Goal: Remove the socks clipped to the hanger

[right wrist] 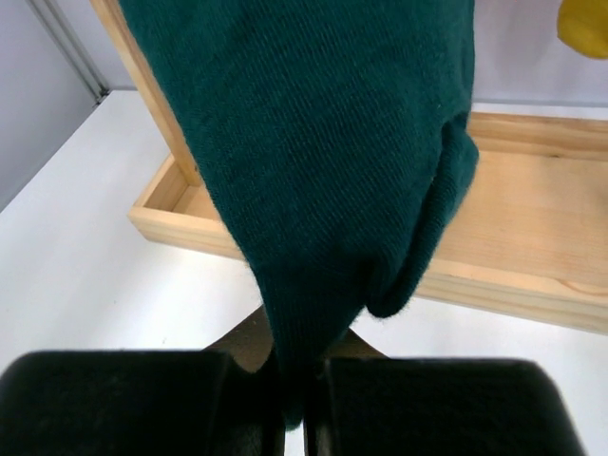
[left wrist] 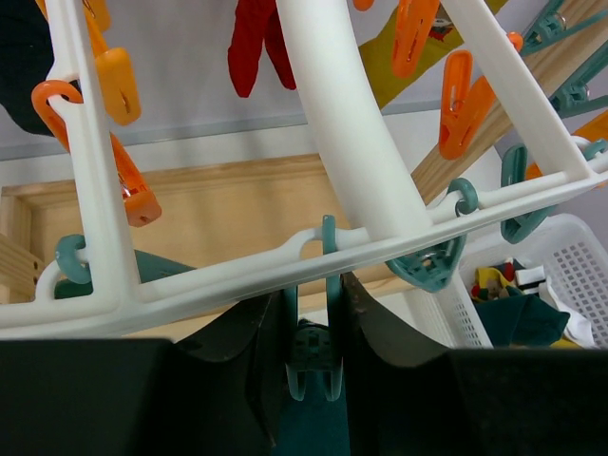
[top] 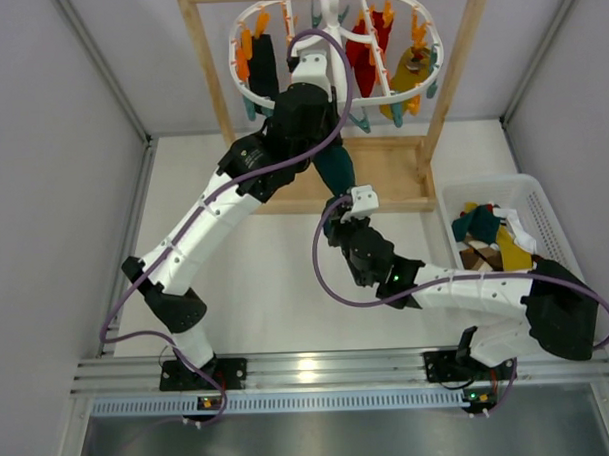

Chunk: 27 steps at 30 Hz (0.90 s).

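I'm watching the L arm reaching up to the near rim of the hanger (left wrist: 190, 280), which is hanging inside the wood stand (top: 207, 71). The left gripper (left wrist: 312, 332) is sitting just under that rim. Its jaws are narrowed to a slim gap, and both fingers are pressing against a teal clip (left wrist: 312, 359) that's dangling from the rim.

A dark teal sock (right wrist: 313, 142) is hanging down from that spot over the stand's base. The right gripper (right wrist: 302, 380) is pinching the sock's lower end, jaws closed tight on the fabric w/ no gap showing.

On the hanger, a black sock (top: 263, 64) is hanging at the L side, red socks (top: 363, 51) near the middle and a mustard sock (top: 411, 72) at the R.

Loose socks (top: 480, 225) are lying in the white basket (top: 555, 234) on the table, R of the stand.
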Motion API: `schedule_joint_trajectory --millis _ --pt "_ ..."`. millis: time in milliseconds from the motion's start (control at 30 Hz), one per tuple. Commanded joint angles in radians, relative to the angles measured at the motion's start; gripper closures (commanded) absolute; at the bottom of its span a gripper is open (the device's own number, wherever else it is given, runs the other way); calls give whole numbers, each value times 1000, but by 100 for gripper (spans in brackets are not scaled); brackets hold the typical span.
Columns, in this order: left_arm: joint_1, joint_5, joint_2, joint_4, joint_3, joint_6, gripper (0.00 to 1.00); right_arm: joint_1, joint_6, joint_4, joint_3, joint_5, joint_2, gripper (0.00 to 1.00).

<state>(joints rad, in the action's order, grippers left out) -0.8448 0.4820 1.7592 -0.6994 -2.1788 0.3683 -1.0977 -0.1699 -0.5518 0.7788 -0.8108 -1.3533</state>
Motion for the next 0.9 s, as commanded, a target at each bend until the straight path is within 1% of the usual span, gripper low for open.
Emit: schedule_joint_trajectory --millis 0,133,167,200,233,267,300,367,400,433,467,500,533,567,600,633,667,700,733,767,800,833,867 --pt "7 -17 -4 49 -32 -17 100 -21 -43 -7 -36 1 65 100" --pt "12 -29 -7 49 -22 -14 100 -22 -66 70 -90 5 172 100" --pt "12 -37 -10 49 -16 -12 99 -21 -68 97 -99 7 195 100" --pt "13 -57 -13 49 -12 -12 95 -19 -83 195 -98 -2 238 100" --pt "12 -69 -18 49 -6 -9 91 -14 -98 257 -89 -5 262 100" --pt "12 -86 -26 49 10 -9 88 -4 -123 347 -60 21 281 100" --pt "13 -111 -30 49 17 -9 77 49 -172 498 -43 45 319 100" --pt "10 -163 -46 48 39 -11 66 128 -197 629 -15 132 356 100" --pt "12 -180 -52 49 46 -9 55 212 -209 714 -12 145 393 100" --pt "12 -215 -61 46 63 1 52 251 -210 749 -9 150 410 100" --pt "12 -224 -79 49 73 6 48 284 -210 782 8 153 427 100" --pt "12 -233 -90 49 82 9 45 352 -215 815 14 157 459 100" --pt "12 -237 -99 48 102 14 40 389 -214 864 22 163 474 100" --pt "12 -241 -122 47 111 14 38 459 -217 886 39 186 488 100" --pt "12 -243 -133 47 122 17 35 494 -215 903 45 199 509 100" --pt "12 -244 -147 49 146 20 29 536 -217 930 53 208 520 100" --pt "12 -252 -171 48 157 20 26 573 -215 937 63 237 525 100" --pt "12 -258 -185 47 166 20 24 654 -214 943 68 255 531 100" --pt "12 -261 -197 46 189 20 21 697 -214 951 79 278 528 100" --pt "10 -276 -225 47 200 20 18 781 -209 955 83 327 525 100" --pt "10 -281 -237 47 211 18 16 820 -207 955 88 350 511 100" --pt "10 -290 -250 47 233 17 11 860 -206 955 99 369 499 100" --pt "10 -298 -277 47 246 14 5 931 -204 955 105 401 485 100"
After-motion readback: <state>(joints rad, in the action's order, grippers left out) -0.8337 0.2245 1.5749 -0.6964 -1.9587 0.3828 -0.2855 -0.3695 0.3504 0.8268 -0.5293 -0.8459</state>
